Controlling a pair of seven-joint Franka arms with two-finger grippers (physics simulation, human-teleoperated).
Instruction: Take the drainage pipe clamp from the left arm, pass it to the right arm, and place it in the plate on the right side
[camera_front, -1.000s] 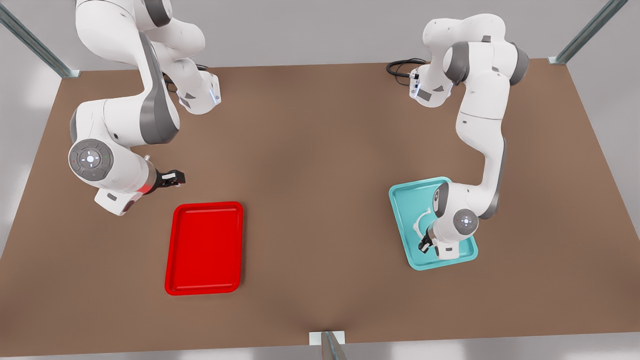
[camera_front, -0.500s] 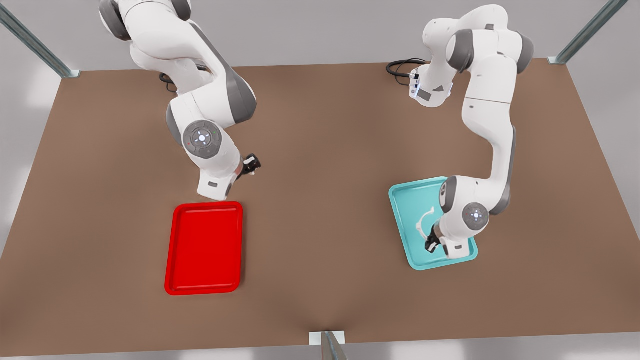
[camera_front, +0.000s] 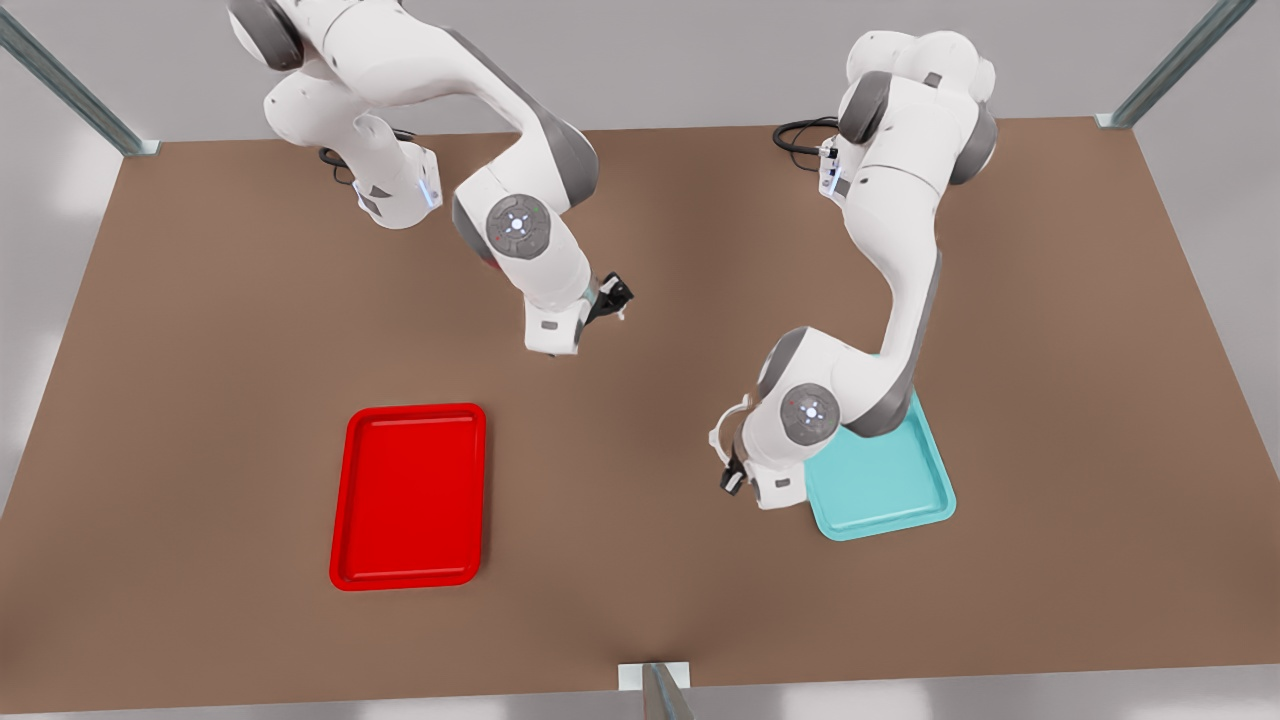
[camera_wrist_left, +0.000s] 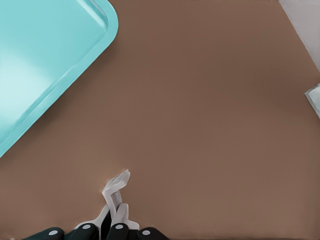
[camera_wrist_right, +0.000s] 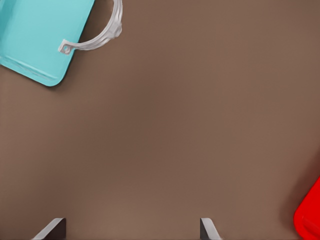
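The drainage pipe clamp, a thin white half-ring, hangs above the table just off the teal tray's edge, toward the front view's left. My left gripper is shut on the drainage pipe clamp at one end, fingers pinched together. My right gripper hovers open over the table's middle, nothing between its fingertips; from its wrist the drainage pipe clamp shows far off. The red plate lies at the front view's left, its corner visible from the right wrist.
A teal tray lies under the left arm's elbow at the front view's right, also seen as the tray and the tray corner. Brown table stretches between both trays. A metal post stands at the front edge.
The left gripper has lifted the clamp out of the teal tray and carried it toward the front view's left. The right arm has swung from beside the red plate toward the table's middle.
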